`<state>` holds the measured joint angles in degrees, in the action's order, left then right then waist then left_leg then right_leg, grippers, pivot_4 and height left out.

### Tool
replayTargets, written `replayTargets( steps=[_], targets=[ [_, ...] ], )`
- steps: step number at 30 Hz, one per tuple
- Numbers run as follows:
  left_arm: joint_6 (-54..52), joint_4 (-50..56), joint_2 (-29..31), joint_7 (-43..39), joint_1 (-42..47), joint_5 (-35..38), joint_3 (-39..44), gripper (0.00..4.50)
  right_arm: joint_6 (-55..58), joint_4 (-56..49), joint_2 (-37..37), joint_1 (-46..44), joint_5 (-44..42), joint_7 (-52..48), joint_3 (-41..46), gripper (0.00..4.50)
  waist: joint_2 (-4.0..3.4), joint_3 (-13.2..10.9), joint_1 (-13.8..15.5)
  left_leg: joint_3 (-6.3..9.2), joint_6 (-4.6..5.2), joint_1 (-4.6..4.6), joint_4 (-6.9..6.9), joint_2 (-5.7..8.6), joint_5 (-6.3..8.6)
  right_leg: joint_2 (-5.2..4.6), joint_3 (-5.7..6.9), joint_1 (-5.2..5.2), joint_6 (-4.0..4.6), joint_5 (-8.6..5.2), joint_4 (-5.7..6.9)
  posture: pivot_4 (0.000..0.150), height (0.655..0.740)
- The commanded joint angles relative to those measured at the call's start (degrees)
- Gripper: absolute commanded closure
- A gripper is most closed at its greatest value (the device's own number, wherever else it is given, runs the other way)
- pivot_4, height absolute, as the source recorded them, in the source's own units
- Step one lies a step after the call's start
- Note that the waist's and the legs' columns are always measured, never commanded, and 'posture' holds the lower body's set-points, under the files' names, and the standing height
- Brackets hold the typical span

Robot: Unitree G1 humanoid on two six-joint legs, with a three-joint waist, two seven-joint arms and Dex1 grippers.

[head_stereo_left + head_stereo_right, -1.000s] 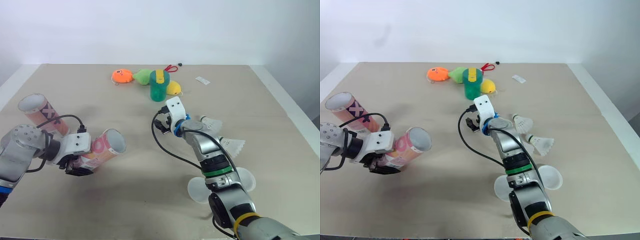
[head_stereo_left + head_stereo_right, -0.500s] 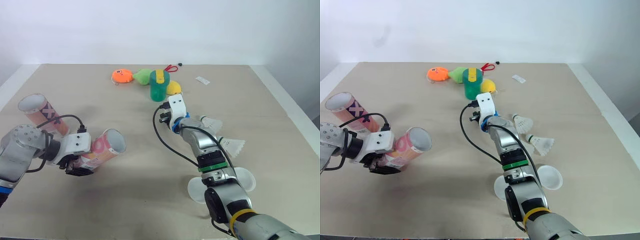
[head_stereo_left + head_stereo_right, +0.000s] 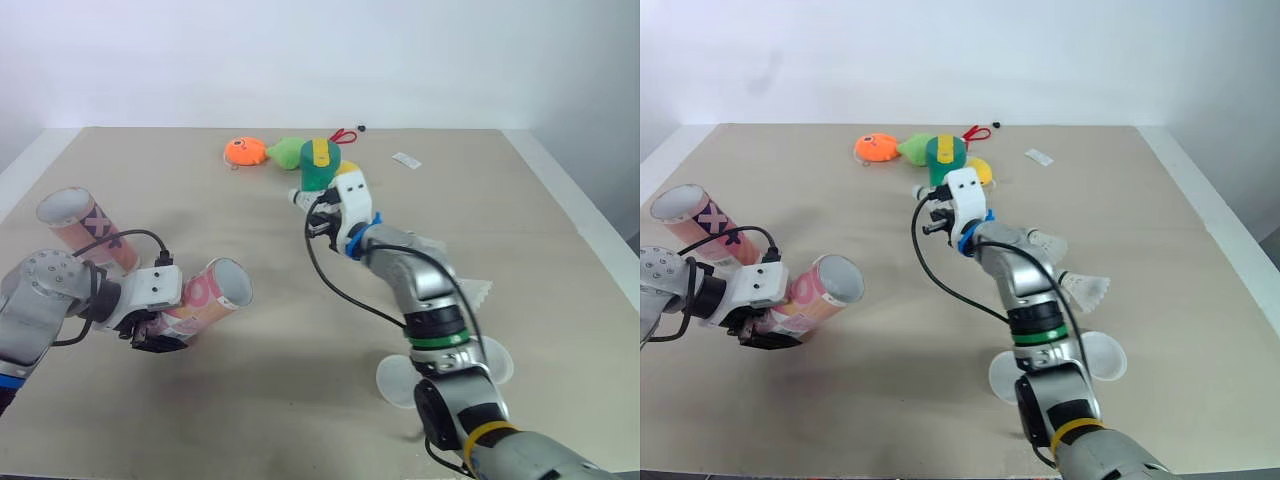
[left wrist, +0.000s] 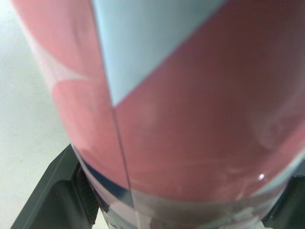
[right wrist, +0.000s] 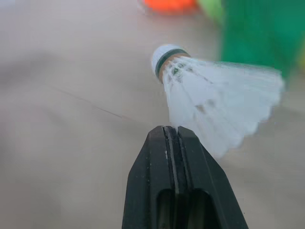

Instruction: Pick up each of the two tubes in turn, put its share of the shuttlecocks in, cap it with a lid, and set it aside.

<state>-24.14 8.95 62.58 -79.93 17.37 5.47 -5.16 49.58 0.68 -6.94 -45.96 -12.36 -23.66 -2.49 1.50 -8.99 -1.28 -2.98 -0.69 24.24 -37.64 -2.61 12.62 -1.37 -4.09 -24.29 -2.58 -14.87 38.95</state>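
second tube [image 3: 82,222]: far left on the table [image 3: 300,400], standing upright, mouth open, no lid on it; neither gripper touches it.
left gripper [image 3: 152,332]: jaws clamped around the lower body of the pink tube, as the left wrist view shows close up.
pink tube [image 3: 205,293]: held tilted, open mouth turned toward the right arm; uncapped; whether anything lies inside cannot be told.
right gripper [image 5: 171,131]: jaws pressed together, pinching the feather edge of the held shuttlecock; positioned near the green cup, well apart from the pink tube's mouth.
held shuttlecock [image 5: 209,98]: off the table, cork end pointing away from the jaws.
green cup [image 3: 318,165]: far side of the table, with soft toys [image 3: 243,152] beside it; no part in the task.
loose shuttlecocks [image 3: 1045,242] [image 3: 1087,288]: two, lying on the table right of the right arm.
lids [image 3: 1005,378] [image 3: 1105,358]: two, translucent, flat on the table on either side of the right forearm.
progress: early, by appearance; one shuttlecock is on its way to the first tube, two wait on the table, both tubes are uncapped, and neither is set aside.
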Motion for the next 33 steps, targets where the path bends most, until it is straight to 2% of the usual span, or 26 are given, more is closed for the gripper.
replayTargets(
  steps=[1, 6, 11, 15, 18, 24, 27, 28, 30, 31, 33],
  targets=[
    [-0.33, 0.94, -0.83, -0.07, -1.04, 0.64, -2.26, 0.83, -1.40, -10.00, -6.58, 0.10, -4.44, -10.67, -3.03, 4.47, -0.01, 0.00, 0.02, 0.00, 0.00, 0.00, 0.00, 0.02, 0.00, -0.02, 0.00, 0.00, -0.01, 0.00, 0.00, 0.150, 0.7400],
    [-0.10, 0.29, -1.22, -0.18, -0.35, 0.47, -2.81, 0.83, -5.67, -20.49, -20.18, 0.93, -10.00, -30.35, -9.39, 4.47, -0.06, -0.03, 0.03, -0.01, 0.01, -0.02, 0.03, 0.04, 0.01, 0.01, 0.02, 0.00, -0.03, -0.05, -0.03, 0.150, 0.7400],
    [0.10, -0.44, -1.67, -0.23, 0.47, 0.25, -3.29, 0.83, -9.27, -21.95, -24.41, 0.15, -8.25, -35.98, -15.98, 4.47, -0.07, -0.02, 0.05, 0.00, 0.03, -0.06, 0.02, 0.00, -0.01, 0.04, 0.06, 0.01, -0.01, -0.05, -0.02, 0.150, 0.7400],
    [0.12, -0.72, -2.12, -0.19, 0.82, 0.04, -3.53, 0.83, -14.02, -19.46, -24.06, -0.88, -3.16, -36.85, -21.94, 4.47, -0.07, -0.02, 0.09, -0.02, 0.07, -0.05, 0.00, 0.02, -0.04, 0.01, 0.04, 0.01, 0.05, -0.07, -0.02, 0.150, 0.7400],
    [0.11, -0.82, -2.32, -0.11, 0.99, -0.03, -3.66, 0.83, -15.85, -16.91, -20.60, -2.92, -1.19, -36.10, -24.52, 4.47, -0.07, -0.02, 0.09, -0.05, 0.06, -0.05, -0.02, 0.03, -0.04, 0.00, 0.02, 0.01, 0.04, -0.06, -0.02, 0.150, 0.7400],
    [-0.02, -0.79, -2.64, 0.00, 1.30, -0.14, -3.90, 0.83, -17.80, -14.95, -13.78, -4.73, -2.21, -35.13, -23.33, 4.47, -0.06, -0.01, 0.22, 0.00, 0.06, -0.03, -0.02, 0.03, -0.04, 0.01, 0.07, 0.02, -0.03, -0.02, -0.02, 0.150, 0.7400],
    [0.00, -0.77, -2.71, 0.08, 1.27, -0.16, -3.92, 0.83, -14.81, -17.89, -13.52, -2.68, -5.67, -34.74, -20.18, 3.64, -0.06, -0.01, 0.32, 0.00, 0.06, -0.03, -0.02, 0.03, -0.04, -0.04, 0.06, 0.02, -0.04, -0.01, -0.02, 0.150, 0.7400],
    [0.03, -0.77, -2.71, 0.10, 1.25, -0.15, -3.93, 0.83, -13.78, -19.11, -13.86, -1.44, -6.51, -34.09, -19.02, 3.19, -0.03, 0.00, 0.52, 0.01, 0.06, -0.02, -0.02, 0.03, -0.04, -0.05, 0.07, 0.02, -0.04, -0.01, -0.02, 0.150, 0.7400],
    [0.08, -0.72, -2.73, 0.15, 1.13, -0.11, -3.95, 0.83, -11.93, -22.47, -14.60, 2.12, -8.71, -32.15, -15.59, 1.99, -0.02, 0.01, 0.60, 0.03, 0.06, -0.02, -0.03, 0.02, -0.04, -0.09, 0.08, 0.08, -0.04, -0.01, -0.02, 0.150, 0.7400],
    [0.13, -0.66, -2.72, 0.17, 1.04, -0.09, -3.95, 0.83, -10.31, -24.75, -14.95, 4.31, -10.45, -30.89, -13.21, 1.80, -0.02, 0.01, 0.63, 0.03, 0.06, -0.02, -0.03, 0.02, -0.04, -0.10, 0.08, 0.09, -0.05, -0.01, -0.03, 0.150, 0.7400],
    [0.29, -0.71, -2.68, 0.12, 0.93, -0.05, -3.93, 0.83, -7.42, -29.57, -16.25, 9.38, -13.47, -28.23, -8.12, 1.00, -0.02, 0.01, 0.89, 0.03, 0.06, -0.03, -0.04, 0.03, -0.04, -0.10, 0.08, 0.10, -0.04, -0.01, -0.03, 0.150, 0.7400]
  ],
)
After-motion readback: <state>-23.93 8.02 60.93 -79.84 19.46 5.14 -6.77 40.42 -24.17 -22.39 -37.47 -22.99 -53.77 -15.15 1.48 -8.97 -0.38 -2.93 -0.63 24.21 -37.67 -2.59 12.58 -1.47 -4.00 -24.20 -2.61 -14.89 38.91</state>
